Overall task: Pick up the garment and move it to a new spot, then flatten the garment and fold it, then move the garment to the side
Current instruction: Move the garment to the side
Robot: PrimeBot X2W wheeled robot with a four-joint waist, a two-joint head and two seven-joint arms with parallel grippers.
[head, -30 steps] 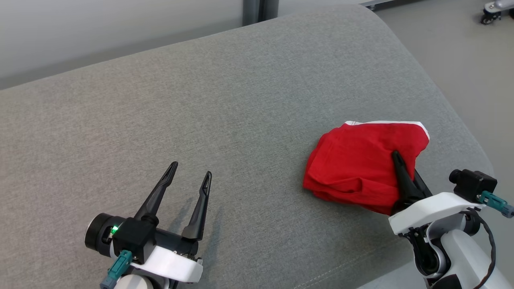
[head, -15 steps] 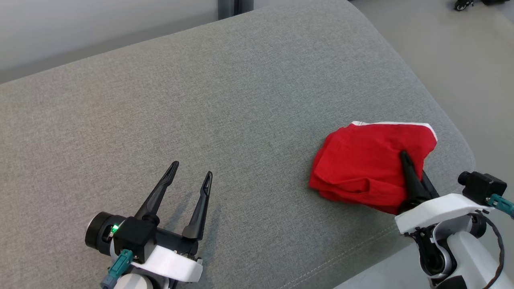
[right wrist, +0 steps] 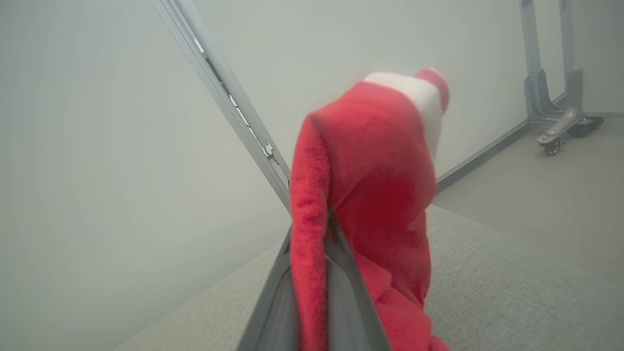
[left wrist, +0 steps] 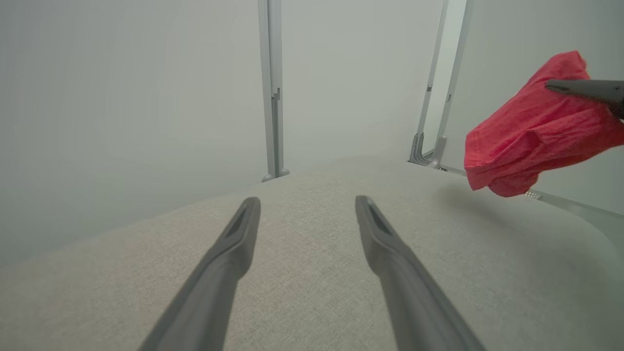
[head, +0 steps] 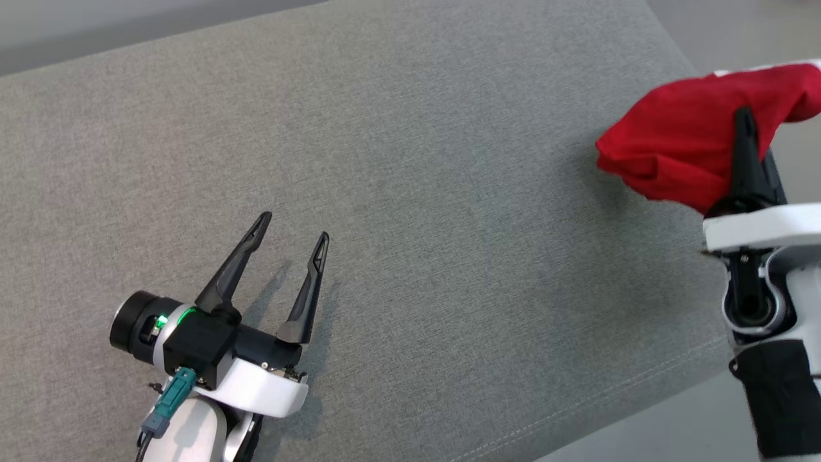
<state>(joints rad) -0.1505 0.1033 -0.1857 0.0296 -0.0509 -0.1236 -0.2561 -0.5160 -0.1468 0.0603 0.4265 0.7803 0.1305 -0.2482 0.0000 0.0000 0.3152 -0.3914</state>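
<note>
Red knit garment (head: 673, 147) with a white band at one edge, bunched into soft, rounded folds and clamped between the closed dark fingers of the right claw (head: 744, 122). It hangs clear of the grey woven upholstered cushion (head: 449, 160), above the cushion's right edge. The left claw (head: 295, 226), with its tapered fingers spread apart, holds nothing and sits near the front-left of the cushion.
</note>
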